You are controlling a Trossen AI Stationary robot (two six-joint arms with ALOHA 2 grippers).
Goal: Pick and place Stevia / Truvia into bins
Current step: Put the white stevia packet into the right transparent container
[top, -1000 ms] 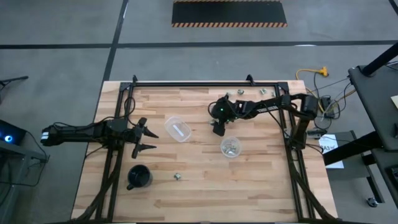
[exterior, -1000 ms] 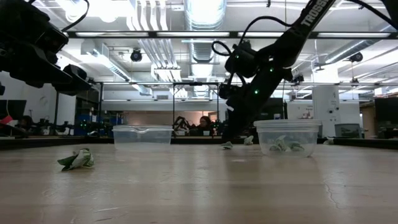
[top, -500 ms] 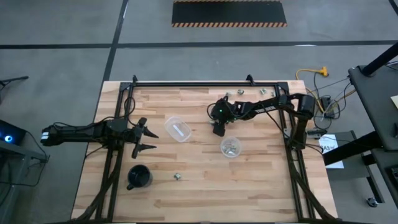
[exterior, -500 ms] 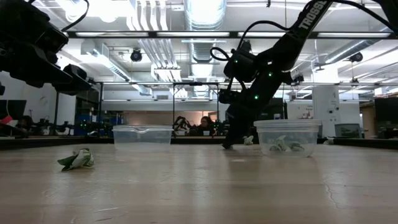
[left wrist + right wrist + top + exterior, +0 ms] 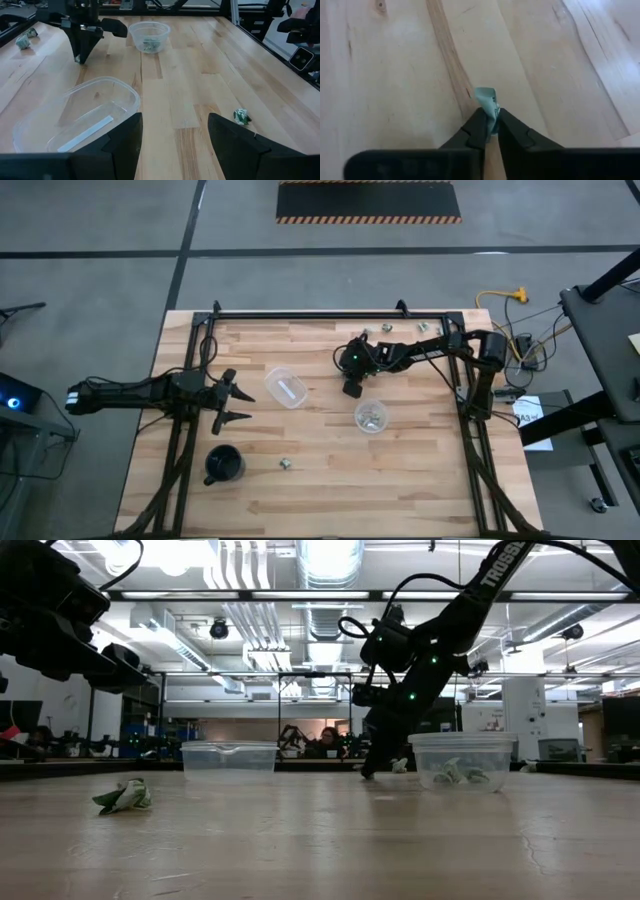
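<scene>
Right pincer (image 5: 489, 125) pinches one packet (image 5: 487, 100); left pincer (image 5: 236, 402) spread; two bins (image 5: 286, 388).

Your table (image 5: 330, 470) is pale wood in joined planks, smooth and matt, with fine grain lines and a small dark knot showing in the right wrist view. The 2 bins are clear plastic: the left one (image 5: 75, 120) has thin glossy walls that catch the light, and the right one (image 5: 149, 35) looks whitish and translucent. The packet (image 5: 487, 102) pinched by your right gripper (image 5: 488, 131) is thin crinkled paper, pale green. Those fingers (image 5: 475, 131) are dark matt plastic or metal; which, you cannot tell. The black cup (image 5: 224, 465) looks smooth. The frame rails (image 5: 330, 314) are black metal.
</scene>
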